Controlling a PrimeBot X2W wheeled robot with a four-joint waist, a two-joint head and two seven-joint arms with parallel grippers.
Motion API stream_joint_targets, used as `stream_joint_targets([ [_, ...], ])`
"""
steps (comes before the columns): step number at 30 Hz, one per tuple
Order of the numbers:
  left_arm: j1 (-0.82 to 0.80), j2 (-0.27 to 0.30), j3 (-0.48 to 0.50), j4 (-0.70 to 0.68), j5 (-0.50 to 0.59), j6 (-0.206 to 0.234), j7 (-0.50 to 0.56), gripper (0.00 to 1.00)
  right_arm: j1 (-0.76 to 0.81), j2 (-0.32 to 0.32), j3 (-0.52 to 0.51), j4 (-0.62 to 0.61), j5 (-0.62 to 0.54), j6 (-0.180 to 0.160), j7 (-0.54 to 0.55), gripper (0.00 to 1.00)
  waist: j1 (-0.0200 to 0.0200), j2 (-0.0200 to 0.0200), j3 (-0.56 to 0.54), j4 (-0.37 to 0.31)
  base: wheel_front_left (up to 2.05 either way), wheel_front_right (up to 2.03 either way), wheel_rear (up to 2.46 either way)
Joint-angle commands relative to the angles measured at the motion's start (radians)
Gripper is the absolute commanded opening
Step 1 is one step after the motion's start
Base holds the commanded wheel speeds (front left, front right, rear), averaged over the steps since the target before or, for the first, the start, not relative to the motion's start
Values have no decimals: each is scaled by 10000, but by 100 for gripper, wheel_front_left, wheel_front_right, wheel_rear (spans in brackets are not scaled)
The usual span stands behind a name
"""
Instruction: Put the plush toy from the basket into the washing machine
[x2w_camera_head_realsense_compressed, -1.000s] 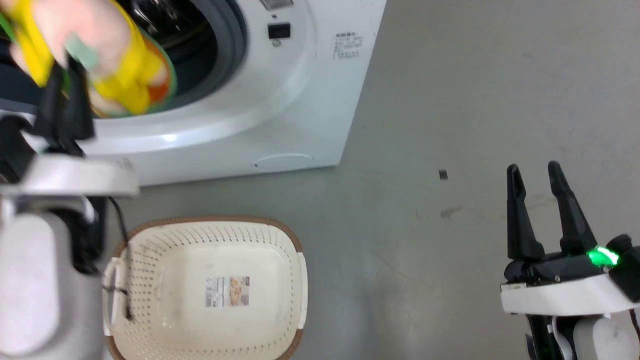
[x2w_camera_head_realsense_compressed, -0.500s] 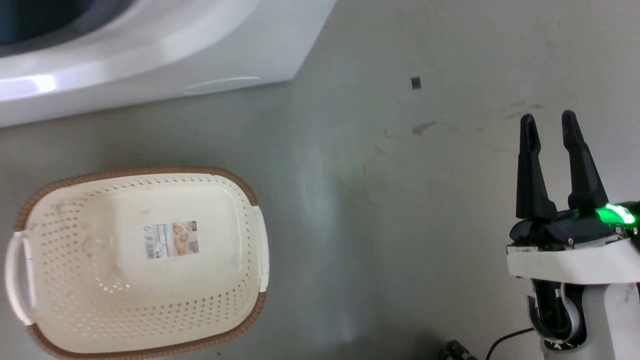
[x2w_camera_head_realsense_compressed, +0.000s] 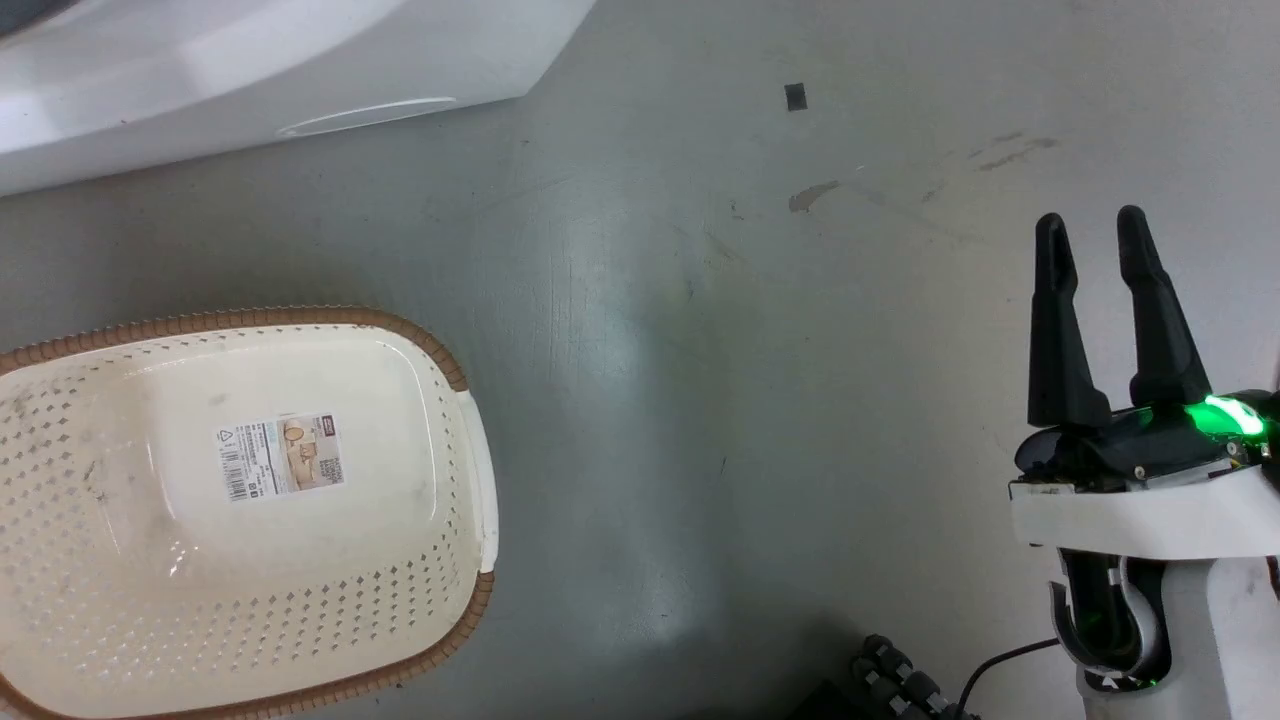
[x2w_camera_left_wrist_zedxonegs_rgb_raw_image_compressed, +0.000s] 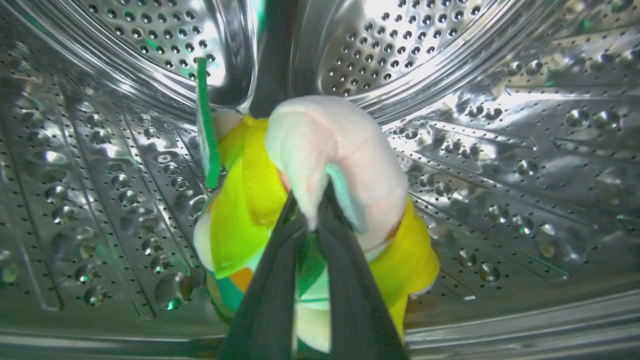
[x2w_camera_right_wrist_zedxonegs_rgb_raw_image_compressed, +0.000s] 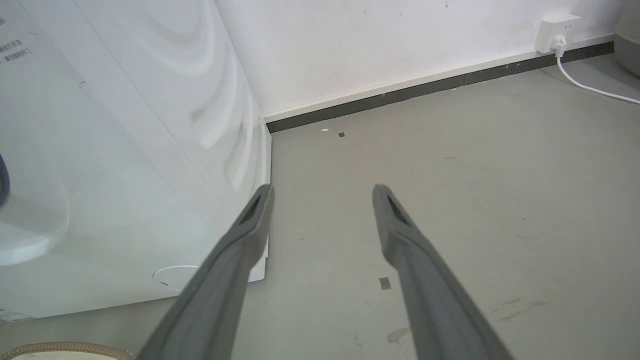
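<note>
In the left wrist view my left gripper (x2w_camera_left_wrist_zedxonegs_rgb_raw_image_compressed: 311, 210) is shut on the plush toy (x2w_camera_left_wrist_zedxonegs_rgb_raw_image_compressed: 345, 150), a pale pink figure in yellow clothing with green and orange parts. It hangs inside the shiny perforated steel drum (x2w_camera_left_wrist_zedxonegs_rgb_raw_image_compressed: 500, 150) of the washing machine (x2w_camera_head_realsense_compressed: 250, 70). The cream-white basket (x2w_camera_head_realsense_compressed: 450, 560) with a brown rim stands on the floor at the lower left of the head view, holding nothing but its printed label (x2w_camera_head_realsense_compressed: 280, 457). My right gripper (x2w_camera_head_realsense_compressed: 1090, 232) hovers open over the floor at the right, with nothing between its fingers.
Grey floor spreads right of the washing machine (x2w_camera_right_wrist_zedxonegs_rgb_raw_image_compressed: 125, 150). A white wall with a dark skirting (x2w_camera_right_wrist_zedxonegs_rgb_raw_image_compressed: 425, 87), a socket (x2w_camera_right_wrist_zedxonegs_rgb_raw_image_compressed: 556, 31) and a white cable (x2w_camera_right_wrist_zedxonegs_rgb_raw_image_compressed: 590, 87) lie beyond. A dark cable bundle (x2w_camera_head_realsense_compressed: 900, 680) lies near my base.
The head camera has swung down and right, so the washer opening and left arm have left its view. The right gripper has stayed open.
</note>
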Motion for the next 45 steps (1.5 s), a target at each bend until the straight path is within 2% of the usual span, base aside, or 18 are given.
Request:
stream_joint_targets([
  [1,-88,76,-207,290,171,-46,-84,0,-185,-3,-53,-38,-1,6,-44,100,-2,0,10,36,0,0,0],
  [4,-72,248,-879,690,691,-181,-331,0,-236,-3,-88,-42,-104,6,-44,100,-2,0,13,109,0,0,0],
  [5,-101,207,-907,838,656,-197,-432,22,-264,-3,-60,-57,-206,6,-44,100,-2,0,2,135,0,0,0],
  [6,-125,160,-940,972,625,-212,-562,90,-279,-3,-44,-60,-285,6,-44,100,-2,0,-22,166,0,0,0],
  [7,-147,121,-989,1113,611,-230,-702,100,-289,-3,-37,-57,-305,6,-44,100,-2,0,-56,193,0,0,0],
  [12,-16,-34,-1255,1762,627,-282,-1628,100,-233,-3,-118,21,-386,6,-44,100,-2,0,-532,425,0,0,0],
  [19,885,-552,-1363,2399,278,-349,-3179,100,210,-3,-197,251,-803,6,-44,100,-2,0,-2135,950,0,0,0],
  [21,1037,-639,-1378,2441,216,-362,-3300,100,317,-3,-158,295,-887,6,-44,100,-2,0,-2353,1021,0,0,0],
  [28,2727,-1310,-2021,2069,298,-425,-3768,100,1037,-3,-175,580,-1292,6,-44,100,-2,0,-4222,1612,0,0,0],
  [31,3577,-1572,-2108,1485,238,-371,-3809,100,1319,-3,-35,693,-1438,6,-44,100,-2,0,-4874,1783,0,0,0],
  [36,5599,-2154,-1923,-435,-166,-143,-3819,100,1738,-3,-137,794,-1477,6,-44,100,-2,0,-5940,2026,0,0,0],
  [45,9767,-3165,-1685,-4200,-541,703,-3821,100,2469,-3,-391,838,-1557,6,-44,100,-2,0,-7137,2355,0,0,0],
])
